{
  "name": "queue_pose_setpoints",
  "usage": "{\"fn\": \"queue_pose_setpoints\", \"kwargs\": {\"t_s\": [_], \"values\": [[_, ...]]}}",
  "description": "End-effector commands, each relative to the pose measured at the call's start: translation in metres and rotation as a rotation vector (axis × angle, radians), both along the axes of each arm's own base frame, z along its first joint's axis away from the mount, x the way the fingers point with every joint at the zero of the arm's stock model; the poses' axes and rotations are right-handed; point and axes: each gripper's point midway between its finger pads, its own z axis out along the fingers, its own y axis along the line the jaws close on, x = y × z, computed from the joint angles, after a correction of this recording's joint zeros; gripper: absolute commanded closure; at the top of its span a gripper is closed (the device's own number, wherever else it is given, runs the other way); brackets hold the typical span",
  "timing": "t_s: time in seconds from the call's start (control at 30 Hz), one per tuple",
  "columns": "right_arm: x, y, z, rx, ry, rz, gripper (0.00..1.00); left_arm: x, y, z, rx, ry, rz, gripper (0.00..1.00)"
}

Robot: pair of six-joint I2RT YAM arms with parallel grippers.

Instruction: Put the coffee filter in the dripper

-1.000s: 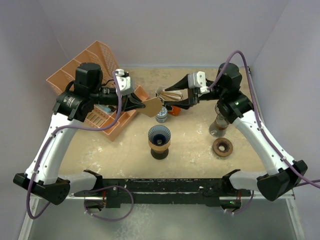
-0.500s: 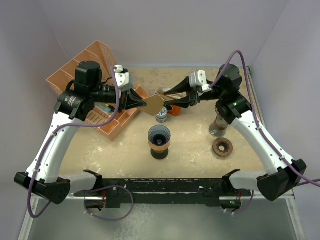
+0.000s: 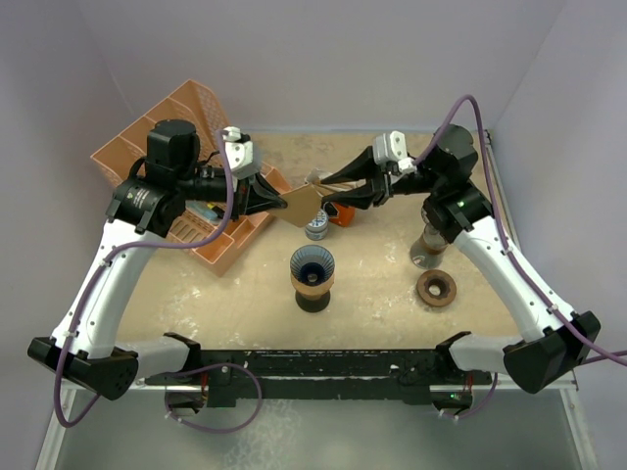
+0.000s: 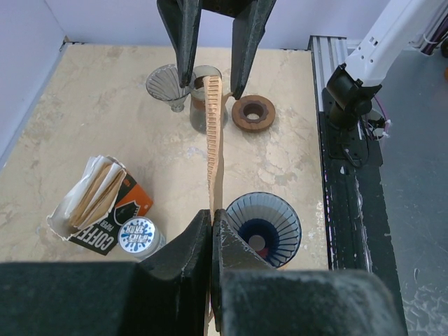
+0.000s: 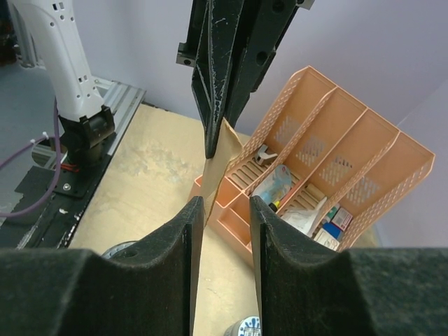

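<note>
Left gripper (image 3: 279,203) is pinched tight on the filter (image 3: 302,207); no gap shows between its fingers in the left wrist view.

Filter is in mid-air between the two grippers, behind the dripper (image 3: 313,266) and above it, not touching it. From the top it reads as a flat tan diamond, with one corner in the left fingers and the opposite corner toward the right gripper (image 3: 323,193).

In the left wrist view the filter (image 4: 213,147) is edge-on. It shows as a thin strip with a crimped seam, and its long axis runs straight out from the left gripper (image 4: 211,217) toward the right one (image 4: 211,87). In the right wrist view the filter (image 5: 222,157) is also near edge-on, standing upright.

Right gripper (image 5: 225,206) has its jaws partway apart, straddling the filter's far end. Gaps show on both sides of the paper in the left wrist view, so it has no grip. In the right wrist view the paper sits close to one finger, and I can't tell whether it touches.

Hidden or unclear:
- The filter's near end is buried in the left fingers.
- Its lower edge drops behind the right fingers in the right wrist view.
- The far corner is covered by the right fingers from the top.
- The dripper (image 4: 262,227) mouth faces up. Its base is out of sight in the left wrist view.
- The filter pack (image 4: 98,203) lies open on the table, and in the top view it is mostly masked by the right gripper.
</note>
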Motion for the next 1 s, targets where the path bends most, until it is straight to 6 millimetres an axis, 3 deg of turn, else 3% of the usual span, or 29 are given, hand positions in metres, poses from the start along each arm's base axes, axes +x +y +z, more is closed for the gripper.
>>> {"fn": "queue_pose_setpoints", "kwargs": {"t_s": [0.0, 0.3, 0.5, 0.97], "values": [[-0.003, -0.003, 0.027, 0.041, -0.049, 0.001, 0.64, -0.004, 0.001, 0.011, -0.029, -0.041, -0.025, 1.0], [0.001, -0.004, 0.036, 0.057, -0.049, -0.034, 0.64, -0.005, 0.001, 0.013, -0.028, -0.044, -0.025, 1.0], [0.019, -0.001, 0.024, 0.046, -0.003, -0.095, 0.63, -0.005, 0.001, 0.017, -0.033, -0.05, -0.028, 1.0], [0.002, 0.001, 0.014, 0.016, 0.01, 0.007, 0.6, 0.001, 0.001, 0.017, -0.027, -0.055, -0.004, 1.0]]}}
